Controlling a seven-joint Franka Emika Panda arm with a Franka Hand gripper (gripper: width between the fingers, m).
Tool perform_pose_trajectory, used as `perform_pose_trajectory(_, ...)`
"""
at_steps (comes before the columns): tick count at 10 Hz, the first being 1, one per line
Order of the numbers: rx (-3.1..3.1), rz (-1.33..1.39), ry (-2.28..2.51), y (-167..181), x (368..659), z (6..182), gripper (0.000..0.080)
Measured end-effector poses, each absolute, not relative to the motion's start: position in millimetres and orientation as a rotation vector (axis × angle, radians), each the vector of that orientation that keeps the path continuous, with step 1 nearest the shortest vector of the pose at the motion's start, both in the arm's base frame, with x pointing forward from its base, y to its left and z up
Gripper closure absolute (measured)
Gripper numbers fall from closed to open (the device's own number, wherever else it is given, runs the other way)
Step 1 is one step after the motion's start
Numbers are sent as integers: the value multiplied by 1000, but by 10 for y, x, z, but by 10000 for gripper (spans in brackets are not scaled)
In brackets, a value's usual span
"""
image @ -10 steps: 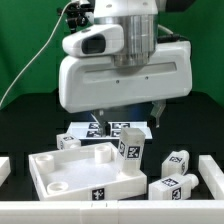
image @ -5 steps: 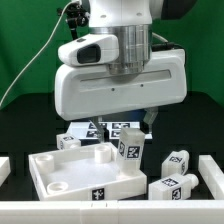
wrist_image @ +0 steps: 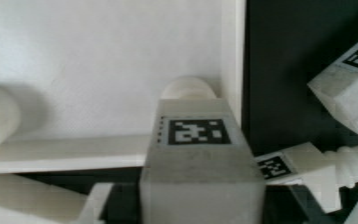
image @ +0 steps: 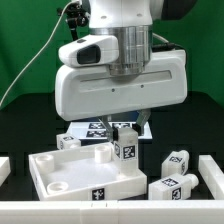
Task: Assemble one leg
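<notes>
The leg (image: pixel 126 149) stands upright on the near right corner of the large white square panel (image: pixel 60 170), its tag facing the camera. My gripper (image: pixel 128 124) hangs straight above it, with a finger down each side of its top. In the wrist view the leg (wrist_image: pixel 197 140) fills the middle between my fingers (wrist_image: pixel 114 195), over the panel (wrist_image: pixel 105 50). The jaws look closed against the leg's two sides. The leg's foot and its seat on the panel show in the exterior view.
Two more legs (image: pixel 177 163) (image: pixel 170 185) lie to the exterior view's right of the panel, also seen in the wrist view (wrist_image: pixel 309 165). Another leg (image: pixel 70 142) lies behind the panel. The marker board (image: pixel 100 128) lies under my arm. White rails (image: pixel 212 175) border the table.
My gripper came down over the leg. Its fingers drew together. The leg shifted slightly toward the exterior view's left and stands straighter.
</notes>
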State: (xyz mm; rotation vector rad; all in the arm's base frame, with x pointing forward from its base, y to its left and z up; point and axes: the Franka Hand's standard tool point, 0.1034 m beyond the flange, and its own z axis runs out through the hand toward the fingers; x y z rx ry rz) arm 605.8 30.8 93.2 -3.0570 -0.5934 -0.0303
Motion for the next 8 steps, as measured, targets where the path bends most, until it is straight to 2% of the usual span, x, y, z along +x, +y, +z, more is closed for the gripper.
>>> perform_pose_trajectory(4, -3082, -26, -250, 349, 6055, 930, 518)
perform_pose_trajectory(8, -3042, -122, 310, 387, 6078, 929, 518)
